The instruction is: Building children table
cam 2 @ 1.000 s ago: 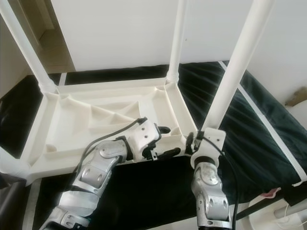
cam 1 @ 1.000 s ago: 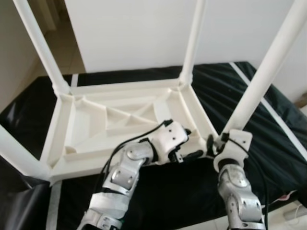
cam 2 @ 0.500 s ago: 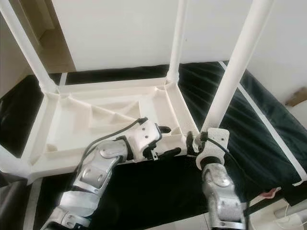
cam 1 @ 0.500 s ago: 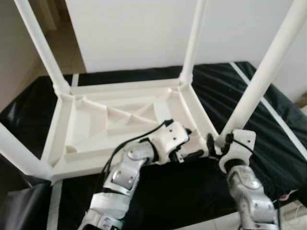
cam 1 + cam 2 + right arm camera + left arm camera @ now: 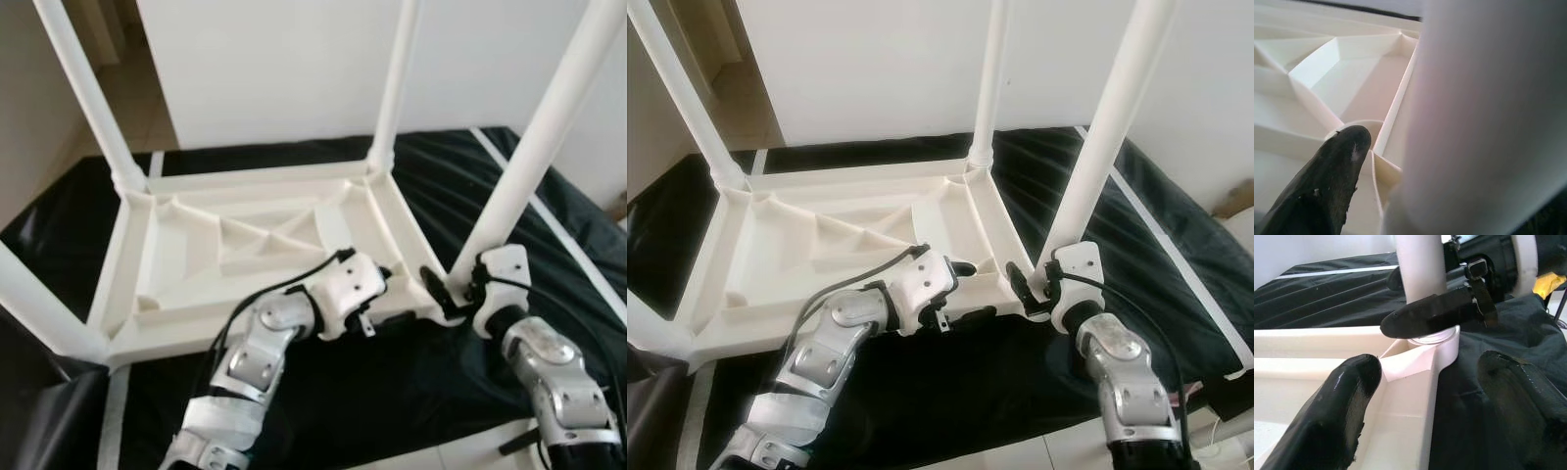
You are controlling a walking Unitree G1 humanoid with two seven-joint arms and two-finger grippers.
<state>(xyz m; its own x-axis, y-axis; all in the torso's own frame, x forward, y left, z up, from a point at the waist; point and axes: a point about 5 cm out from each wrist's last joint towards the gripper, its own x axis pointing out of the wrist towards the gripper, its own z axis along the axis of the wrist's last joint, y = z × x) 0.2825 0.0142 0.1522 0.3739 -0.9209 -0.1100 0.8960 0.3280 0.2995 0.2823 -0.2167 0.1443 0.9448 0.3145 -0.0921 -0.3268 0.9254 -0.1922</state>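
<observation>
Black sheeting (image 5: pixel 549 245) covers the surface under an upturned white table (image 5: pixel 245 250), centre frame in the eye views. Lower right, the right gripper (image 5: pixel 449 291) clasps the near-right leg (image 5: pixel 534 157) at its base. In the left wrist view, the left gripper (image 5: pixel 1432 391) spreads wide over the rim, grasping nothing. The right wrist view shows one finger (image 5: pixel 1327 171) beside the leg.

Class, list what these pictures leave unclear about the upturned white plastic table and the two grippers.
- Tops of the white table legs: cut off by the head views' upper edge.
- Right gripper: far finger hidden behind the near-right leg.
- Left gripper: lower finger hard to tell from the black sheeting in the eye views.
</observation>
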